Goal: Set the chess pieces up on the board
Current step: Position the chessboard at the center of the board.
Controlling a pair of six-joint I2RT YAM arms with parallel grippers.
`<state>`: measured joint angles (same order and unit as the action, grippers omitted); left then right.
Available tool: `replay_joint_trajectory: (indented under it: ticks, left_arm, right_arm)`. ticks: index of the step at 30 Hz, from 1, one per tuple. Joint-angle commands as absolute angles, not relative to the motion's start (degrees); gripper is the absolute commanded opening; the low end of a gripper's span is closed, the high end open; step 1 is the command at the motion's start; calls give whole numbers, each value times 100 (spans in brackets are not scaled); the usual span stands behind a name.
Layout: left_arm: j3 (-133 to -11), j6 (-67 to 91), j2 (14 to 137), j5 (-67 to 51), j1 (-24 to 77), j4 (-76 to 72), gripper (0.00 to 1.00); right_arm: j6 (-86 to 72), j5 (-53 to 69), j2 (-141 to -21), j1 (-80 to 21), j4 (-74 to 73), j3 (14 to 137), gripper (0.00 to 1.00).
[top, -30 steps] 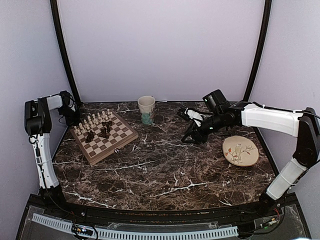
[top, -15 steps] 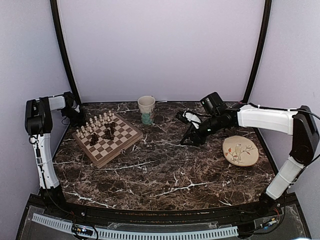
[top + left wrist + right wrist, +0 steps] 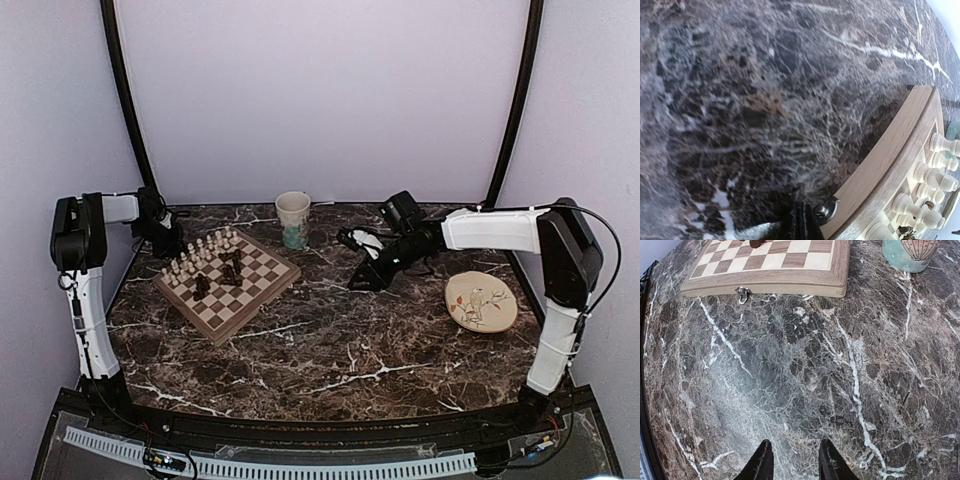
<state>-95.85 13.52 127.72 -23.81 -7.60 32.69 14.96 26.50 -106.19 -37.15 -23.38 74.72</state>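
The board (image 3: 262, 291) lies at an angle on the left half of the dark marble table. Cream-white chess pieces (image 3: 200, 250) line its far-left edge, and a few dark ones (image 3: 218, 275) stand near its middle. My left gripper (image 3: 168, 238) is shut and empty, low at the board's far-left side. In the left wrist view its fingertips (image 3: 801, 226) sit beside a metal latch (image 3: 826, 210) on the board's wooden rim (image 3: 890, 160). My right gripper (image 3: 360, 282) hovers over bare marble right of the board. It stands open (image 3: 795, 467) with nothing between its fingers.
A cream cup (image 3: 293, 220) with a teal base stands behind the board's right corner, also seen in the right wrist view (image 3: 910, 252). A round cream plate (image 3: 481, 302) with a bird drawing lies at the right. Another latch (image 3: 742, 292) sticks out of the board's edge.
The board has slid right and nearer the table's middle, with the left gripper following behind it. The right arm has swung left and its jaws have narrowed.
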Motion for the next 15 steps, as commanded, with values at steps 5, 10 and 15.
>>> replay_joint_trajectory:
  ticks: [5, 10, 15]
  left_arm:
    - [-8829, 1467, 12280, -2851, -440, 3391, 0]
    - [-8501, 1509, 12082, -2953, -273, 3305, 0]
    - [-8045, 1591, 11760, -3058, -84, 3215, 0]
  right_arm:
    - [1173, 2663, -11216, -3771, -2235, 8180, 30]
    - [1177, 2631, -11285, -3775, -2230, 8165, 30]
    - [1211, 2544, -11294, -3773, -2218, 8020, 29]
